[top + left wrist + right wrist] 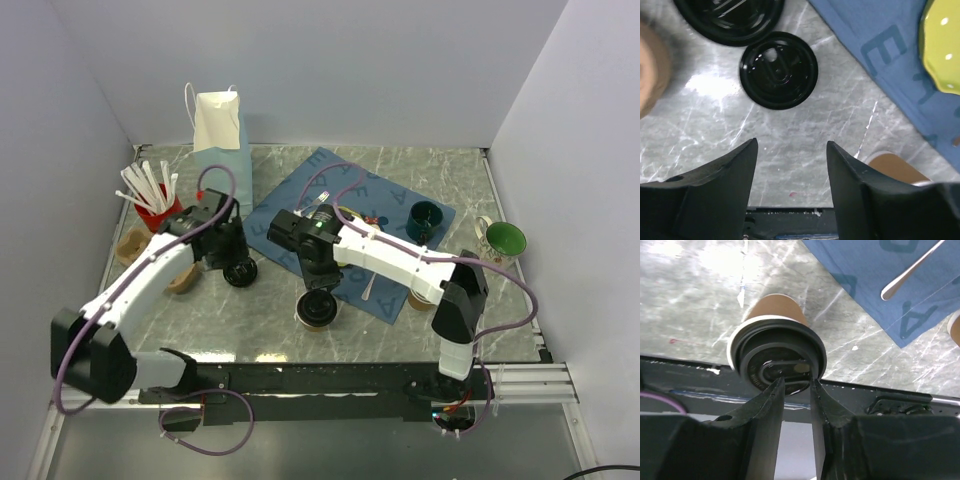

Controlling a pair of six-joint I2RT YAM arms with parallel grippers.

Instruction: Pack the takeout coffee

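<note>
The takeout coffee (318,310), a tan paper cup with a black lid, stands on the marble table near the front edge. In the right wrist view the takeout coffee (777,352) lies right under my fingertips. My right gripper (318,285) is directly above it, and in its own view the right gripper (796,380) has its jaws nearly closed, tips just above the lid top with nothing between them. My left gripper (236,262) is open and empty. In its own view the left gripper (791,144) hovers just short of a loose black lid (778,70).
A white paper bag (220,135) stands at the back left. A red holder of white stirrers (155,205) and a tan cup carrier are on the left. A blue cloth (345,195) holds a yellow dish (942,45), a spoon (910,272) and a dark mug (424,220). A green cup (502,240) sits at the right.
</note>
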